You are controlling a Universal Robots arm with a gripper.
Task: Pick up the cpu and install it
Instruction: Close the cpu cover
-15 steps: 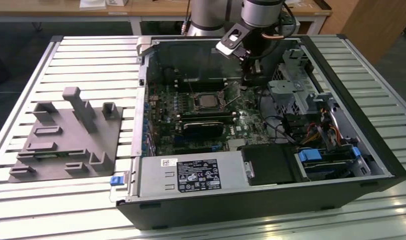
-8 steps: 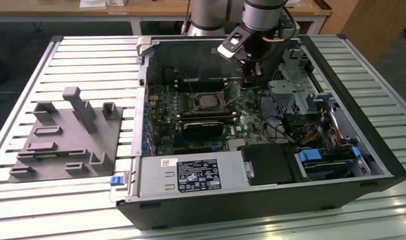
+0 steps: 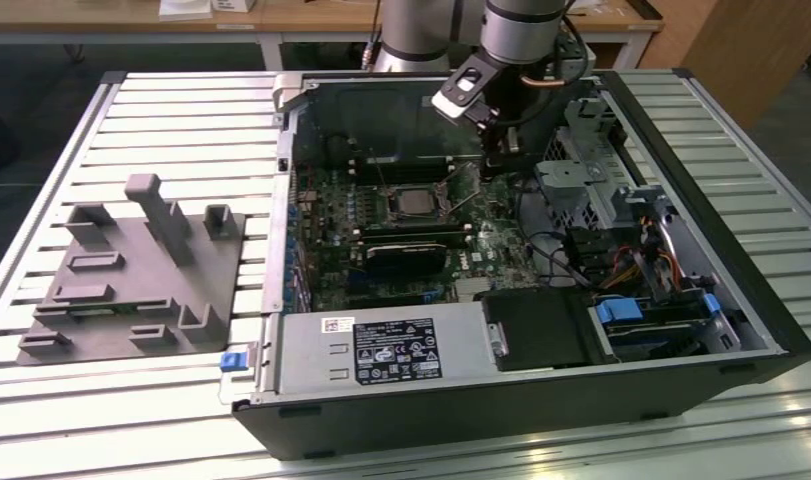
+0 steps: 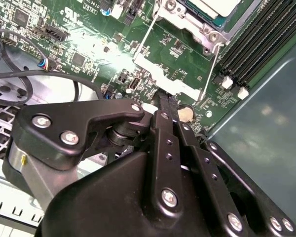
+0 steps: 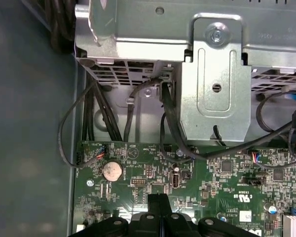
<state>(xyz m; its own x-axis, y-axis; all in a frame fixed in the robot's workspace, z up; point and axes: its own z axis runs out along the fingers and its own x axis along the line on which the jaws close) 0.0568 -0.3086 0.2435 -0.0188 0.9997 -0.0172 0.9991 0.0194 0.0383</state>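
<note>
In the exterior view the gripper [image 3: 501, 152] hangs inside the open computer case [image 3: 725, 300], over the motherboard's [image 3: 328, 215] edge on the exterior view's right. The cpu [image 3: 412, 203] lies in the socket mid-board. In the second wrist view the jaws seem pressed together, empty, apart from the cpu [image 4: 214, 6]. In the first wrist view the closed gripper [image 5: 159, 198] hovers near a coin battery [image 5: 112, 171].
</note>
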